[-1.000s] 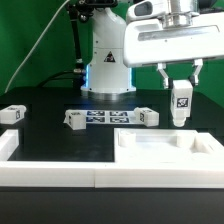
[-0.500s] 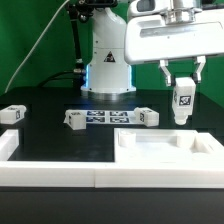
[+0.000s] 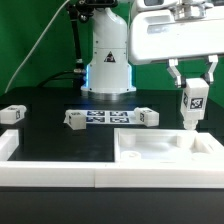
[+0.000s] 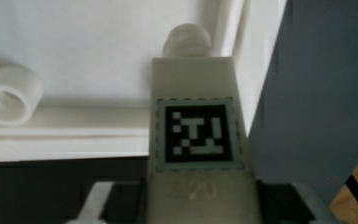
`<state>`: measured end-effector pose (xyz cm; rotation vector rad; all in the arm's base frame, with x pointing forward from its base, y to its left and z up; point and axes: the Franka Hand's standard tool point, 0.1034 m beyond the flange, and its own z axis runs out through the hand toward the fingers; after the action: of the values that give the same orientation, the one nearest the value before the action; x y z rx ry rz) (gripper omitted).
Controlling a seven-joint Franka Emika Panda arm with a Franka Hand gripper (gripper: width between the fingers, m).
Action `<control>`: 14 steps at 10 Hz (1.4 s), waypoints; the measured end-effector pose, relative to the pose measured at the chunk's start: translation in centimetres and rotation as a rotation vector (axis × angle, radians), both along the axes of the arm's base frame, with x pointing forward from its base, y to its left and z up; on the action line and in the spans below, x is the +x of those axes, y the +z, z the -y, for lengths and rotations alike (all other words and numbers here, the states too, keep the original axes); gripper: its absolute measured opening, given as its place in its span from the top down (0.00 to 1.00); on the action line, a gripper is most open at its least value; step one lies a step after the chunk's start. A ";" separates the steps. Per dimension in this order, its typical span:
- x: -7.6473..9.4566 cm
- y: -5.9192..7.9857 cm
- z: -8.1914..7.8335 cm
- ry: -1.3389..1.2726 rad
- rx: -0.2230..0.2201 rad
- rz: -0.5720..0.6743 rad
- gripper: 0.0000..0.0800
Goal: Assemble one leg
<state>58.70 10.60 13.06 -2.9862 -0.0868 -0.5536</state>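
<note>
White plastic in the grip: the leg (image 3: 193, 101) is clamped between my two fingers, so my gripper (image 3: 192, 86) is closed only to the block's width.

- Pose: my arm (image 3: 165, 40) comes in high at the exterior view's right, wrist turned so the fingers point down at the table (image 3: 50, 137) on a slant.
- Leg hangs down, long axis tilted. Its black-and-white tag (image 3: 195, 98) faces the exterior camera.
- Upper part of the leg sits between my fingers and the lower part sticks out below them.
- Wrist view: the leg (image 4: 201, 120) runs down the middle of the picture, tag sharp and square-on. My dark fingers (image 4: 108, 203) show on either side of it.
- Position: the leg's lower end is over one end of the big white slab (image 3: 150, 152), at the exterior view's right. Contact with the slab: cannot tell.
- Wrist view shows the slab's pale surface (image 4: 87, 135) behind the leg. Rounded white shapes there are too blurred to name.
- Three loose legs lie on the table: one (image 3: 11, 114) at the exterior view's far left, one (image 3: 76, 119) and one (image 3: 147, 118) at either end of the marker board (image 3: 108, 117).
</note>
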 end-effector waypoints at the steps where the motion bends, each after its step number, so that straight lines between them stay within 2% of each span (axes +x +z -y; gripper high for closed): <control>1: 0.5 0.0 -0.1 0.001 0.000 0.018 0.64; 3: 0.4 -0.1 0.1 -0.002 -0.002 0.050 0.64; 5: 0.8 0.0 0.4 -0.016 -0.006 0.175 0.64; 6: 0.6 -0.8 0.1 -0.008 -0.010 0.191 0.64; 10: 2.2 -0.9 -0.4 0.025 -0.019 0.201 0.64; 12: 2.8 -1.7 -0.1 0.026 -0.024 0.200 0.64; 14: 2.6 -2.5 -0.3 0.028 -0.025 0.200 0.64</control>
<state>61.30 10.93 10.58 -2.9390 -0.1522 -0.8517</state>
